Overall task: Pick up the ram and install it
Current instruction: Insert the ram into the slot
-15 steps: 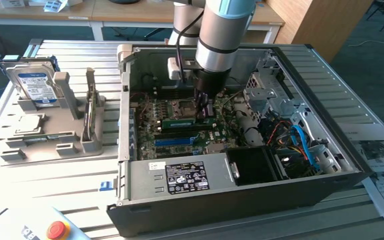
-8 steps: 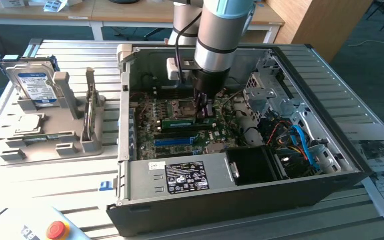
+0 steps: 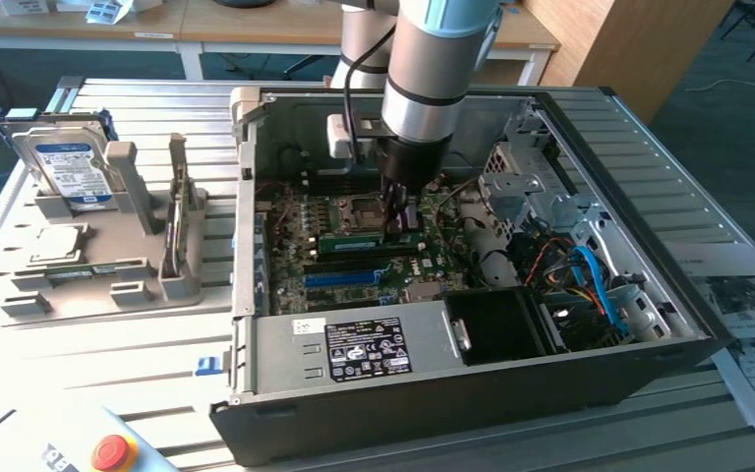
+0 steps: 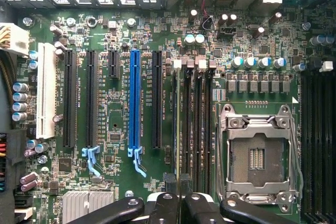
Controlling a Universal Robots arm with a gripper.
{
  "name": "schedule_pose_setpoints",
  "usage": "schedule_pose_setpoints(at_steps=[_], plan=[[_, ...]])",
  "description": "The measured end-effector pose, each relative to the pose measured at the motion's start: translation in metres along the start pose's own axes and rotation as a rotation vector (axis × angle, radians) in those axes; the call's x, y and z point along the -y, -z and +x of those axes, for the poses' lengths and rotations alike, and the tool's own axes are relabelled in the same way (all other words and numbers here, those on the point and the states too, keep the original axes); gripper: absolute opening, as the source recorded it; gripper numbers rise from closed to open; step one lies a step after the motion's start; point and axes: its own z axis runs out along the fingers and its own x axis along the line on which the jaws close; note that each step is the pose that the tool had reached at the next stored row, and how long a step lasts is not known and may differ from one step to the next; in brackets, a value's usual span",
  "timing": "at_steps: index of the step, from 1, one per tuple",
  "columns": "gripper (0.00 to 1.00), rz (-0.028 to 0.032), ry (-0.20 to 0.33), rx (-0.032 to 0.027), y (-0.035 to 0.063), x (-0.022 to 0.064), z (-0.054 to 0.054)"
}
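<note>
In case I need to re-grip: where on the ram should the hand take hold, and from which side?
Best the upper long edge, pinched across its two flat faces, coming straight down. The ram stands on edge along the memory slots, so only that edge is free; neighbouring slots and the CPU socket crowd its sides. The hand grips it this way now.
</note>
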Motion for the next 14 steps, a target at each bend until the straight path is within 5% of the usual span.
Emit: schedule_pose_setpoints(at_steps=[14], plan=[[0.12, 0.0, -0.001, 0.0001, -0.0012, 0.0001, 0.0]])
